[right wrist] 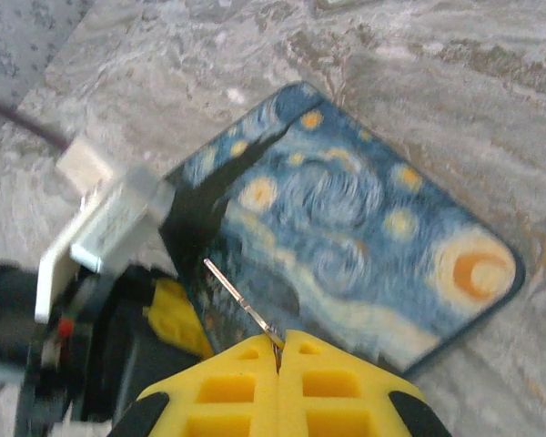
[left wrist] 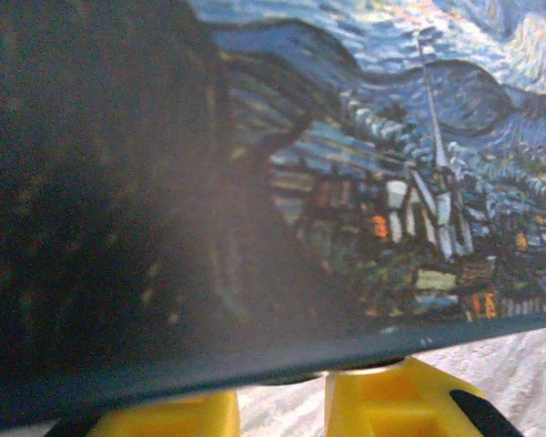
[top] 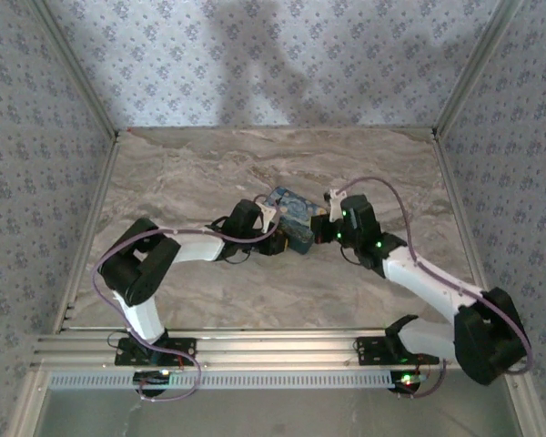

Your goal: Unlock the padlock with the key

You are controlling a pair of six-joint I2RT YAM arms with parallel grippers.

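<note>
Blue night-sky painted box [top: 289, 211] at worktop [top: 209, 173] centre, right gripper [right wrist: 278, 350] pinching thin silver key [right wrist: 237, 296] above it, left gripper [left wrist: 282, 401] narrow at box edge, hold unclear

Right fingers [right wrist: 227, 391] pressed together, left fingers [left wrist: 187, 417] narrowly parted

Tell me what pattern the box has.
The box carries a blue swirling night-sky painting with yellow stars; the right wrist view shows it best.

A grey marbled table top [top: 209, 164] lay under the left gripper [top: 273, 218]. Beyond it and on both sides stood walls [top: 273, 55] with small blue flowers, partly shadowed.
</note>
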